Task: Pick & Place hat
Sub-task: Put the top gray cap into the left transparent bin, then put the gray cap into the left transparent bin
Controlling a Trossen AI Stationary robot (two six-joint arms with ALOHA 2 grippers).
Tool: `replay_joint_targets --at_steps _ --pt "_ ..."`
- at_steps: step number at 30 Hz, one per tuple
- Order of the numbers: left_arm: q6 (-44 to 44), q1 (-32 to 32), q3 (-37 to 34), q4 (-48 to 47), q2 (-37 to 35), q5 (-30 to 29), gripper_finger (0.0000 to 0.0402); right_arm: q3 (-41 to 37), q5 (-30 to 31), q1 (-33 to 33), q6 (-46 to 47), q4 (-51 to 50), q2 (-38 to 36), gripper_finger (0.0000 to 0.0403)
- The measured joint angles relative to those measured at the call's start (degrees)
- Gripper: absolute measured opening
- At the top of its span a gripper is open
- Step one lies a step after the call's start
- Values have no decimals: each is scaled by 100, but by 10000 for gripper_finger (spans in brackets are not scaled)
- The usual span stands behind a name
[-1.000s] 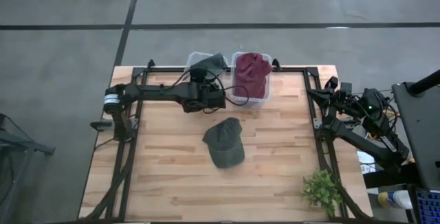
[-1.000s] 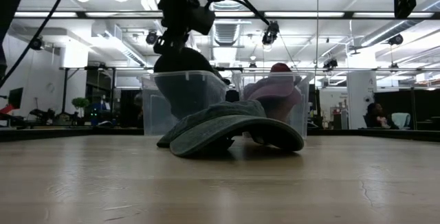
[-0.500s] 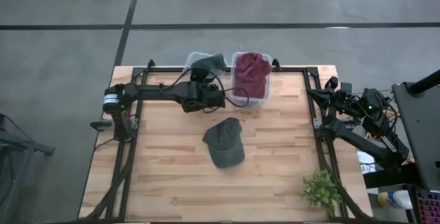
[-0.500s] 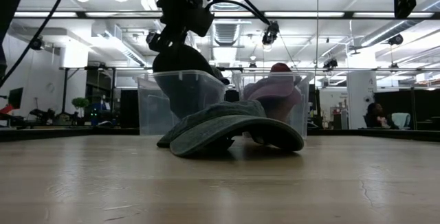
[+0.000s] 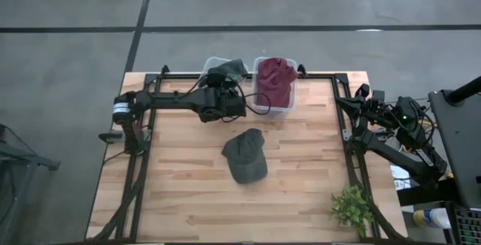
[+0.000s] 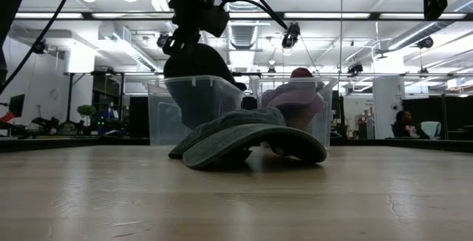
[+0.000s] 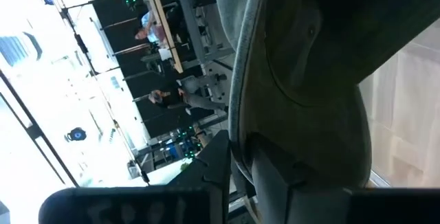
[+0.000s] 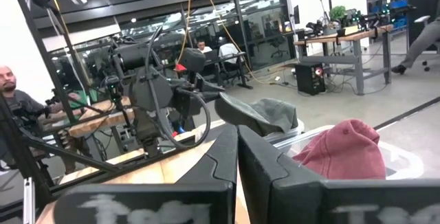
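A grey-green hat [image 5: 231,68] hangs over the left clear bin [image 5: 210,63] at the table's far edge. My left gripper [image 7: 240,165] is slightly open around it. In the low view this hat [image 6: 198,67] shows dark at the bin's rim [image 6: 166,82], its lower part inside the walls. A maroon hat [image 5: 276,80] fills the right clear bin [image 5: 264,110]. Another grey hat [image 5: 246,157] lies crown up on the table's middle, brim on the wood. My right gripper [image 8: 237,152] is shut on nothing at the table's right edge. My left gripper has the grey-green hat's rim [image 7: 239,138] between its two fingers [image 7: 214,161]. The fingers come from the table's near side, slanting slightly down. The hat spreads away from the fingers over the left bin [image 8: 258,114], clear of the table.
The two bins stand side by side at the far edge. A small green plant [image 5: 351,207] stands at the near right corner. Black frame rails [image 5: 139,170] run along the table's left and right sides. Bare wood lies near and left of the hat on the table.
My left wrist has turned a little with the grey-green hat still between its fingers, the arm staying in place. The left clear bin has shifted slightly toward the table's left edge.
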Motion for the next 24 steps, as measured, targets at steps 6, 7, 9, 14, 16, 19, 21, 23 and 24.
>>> replay_joint_targets --at_steps 6,7,9,14,16,19,21,23,24 --pt "-30 0 0 4 -31 -41 56 0 -2 -2 -2 0 0 8" --pt "-31 0 0 4 -58 -52 62 0 -2 -1 -2 0 0 8" --pt "-22 7 0 4 -116 -72 78 0 -2 -1 -2 0 0 8" --pt "99 13 0 3 -238 -240 136 0 -2 0 -22 0 0 8" --pt "261 13 0 2 -269 -582 155 0 -2 -1 -20 2 0 8" --pt "355 -14 1 12 -361 -1357 166 0 -2 0 -16 2 0 8" --pt "353 -80 71 10 -474 -1519 167 0 0 -2 -4 2 0 8" --pt "214 -228 229 15 -598 -1259 167 2 0 -2 -2 2 0 8" --pt "34 -314 351 19 -672 -964 167 0 -1 0 -2 2 0 8"
